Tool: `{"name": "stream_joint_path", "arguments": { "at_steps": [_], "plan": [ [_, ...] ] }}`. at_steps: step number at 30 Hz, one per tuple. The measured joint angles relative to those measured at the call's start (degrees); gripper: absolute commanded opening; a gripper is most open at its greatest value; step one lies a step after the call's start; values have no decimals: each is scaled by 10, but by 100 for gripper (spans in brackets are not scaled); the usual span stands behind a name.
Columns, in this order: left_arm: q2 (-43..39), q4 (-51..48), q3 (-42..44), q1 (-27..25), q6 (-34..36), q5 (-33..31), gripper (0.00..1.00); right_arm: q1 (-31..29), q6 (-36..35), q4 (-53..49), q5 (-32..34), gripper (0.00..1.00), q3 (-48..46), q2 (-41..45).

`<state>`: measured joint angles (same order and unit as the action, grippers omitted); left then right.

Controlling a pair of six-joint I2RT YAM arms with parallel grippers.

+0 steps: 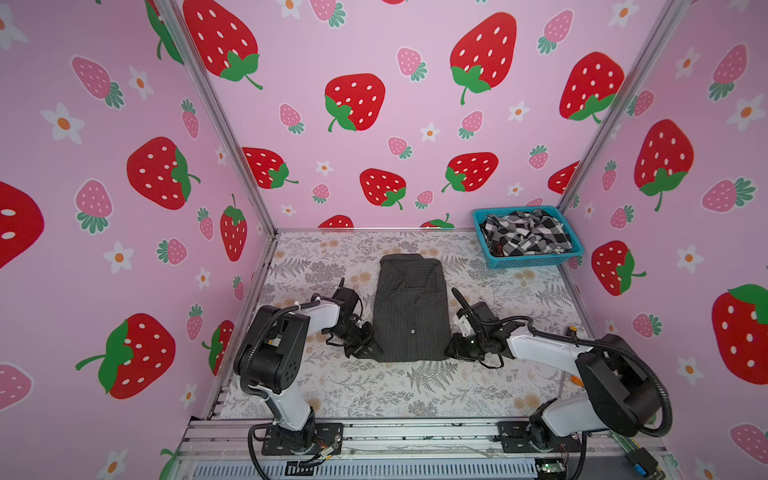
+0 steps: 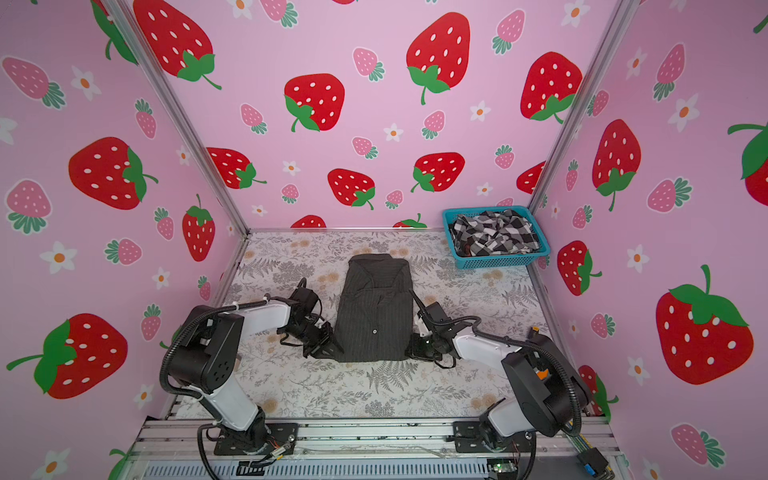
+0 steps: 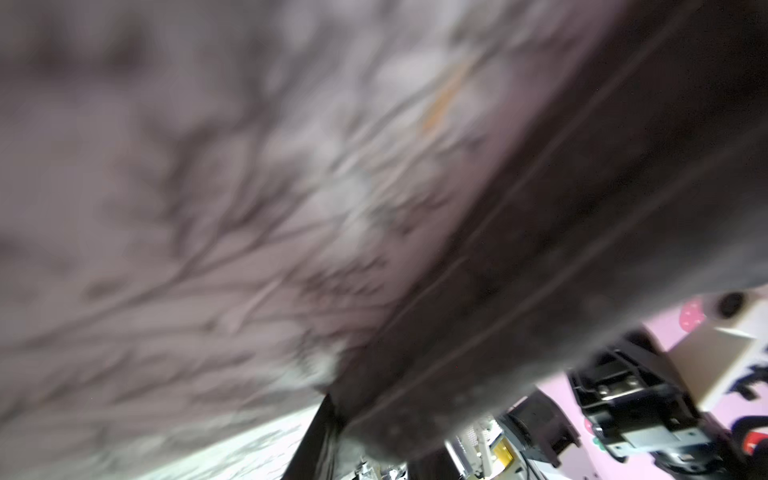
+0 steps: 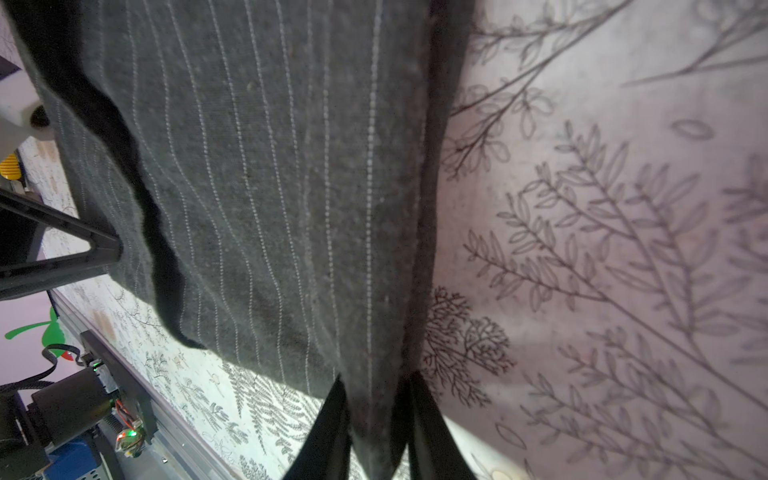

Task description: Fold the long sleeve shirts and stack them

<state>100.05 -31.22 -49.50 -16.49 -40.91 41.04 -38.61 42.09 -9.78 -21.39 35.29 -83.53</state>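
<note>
Cloth placement is being shown most plainly in both top views. The pinstriped shirt [image 1: 409,311] is lying flat in the middle of the table [image 1: 374,399], narrowed to a strip. Its long axis is running from the near edge toward the far wall, with the collar at the far end. The left gripper [image 1: 360,348] is being held at the near left hem corner and the right gripper [image 1: 453,351] at the near right one. Neither arm is being placed nearer than the other. The coming fold is judged to be turning on the hem being carried away from the arms, along that axis, toward the collar. The checked shirt [image 1: 523,235] is lying crumpled in the blue basket [image 1: 536,262] at the far right corner, well apart. Jaw states are not being resolved from above.

In the left wrist view, heavily blurred, dark cloth is being seen right against one finger [image 3: 318,432]. Whether those jaws are closed on it cannot be told.

In the right wrist view, the hem edge is being pinched between the right gripper's two fingers [image 4: 332,419], with the jaws still closing on the cloth. A finger [image 4: 99,245] of the left gripper is being seen at the opposite corner.
</note>
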Motion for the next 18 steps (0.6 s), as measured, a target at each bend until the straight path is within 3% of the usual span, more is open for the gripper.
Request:
{"name": "stream_joint_path", "arguments": {
  "at_steps": [3, 4, 11, 18],
  "plan": [
    [9, 19, -7, 0, 2, 1, 1, 0, -2, 7, -1, 7, 0, 0],
    [9, 21, -7, 0, 2, 1, 0, 0, -1, 10, -2, 4, 0, 0],
    [-20, -4, 0, -3, 8, -15, 0, -28, -1, -4, 1, 0, 0, 26],
    [-166, -85, 65, -24, 15, -26, 0, -105, 48, -60, 13, 0, -31, 199]
  ]
}}
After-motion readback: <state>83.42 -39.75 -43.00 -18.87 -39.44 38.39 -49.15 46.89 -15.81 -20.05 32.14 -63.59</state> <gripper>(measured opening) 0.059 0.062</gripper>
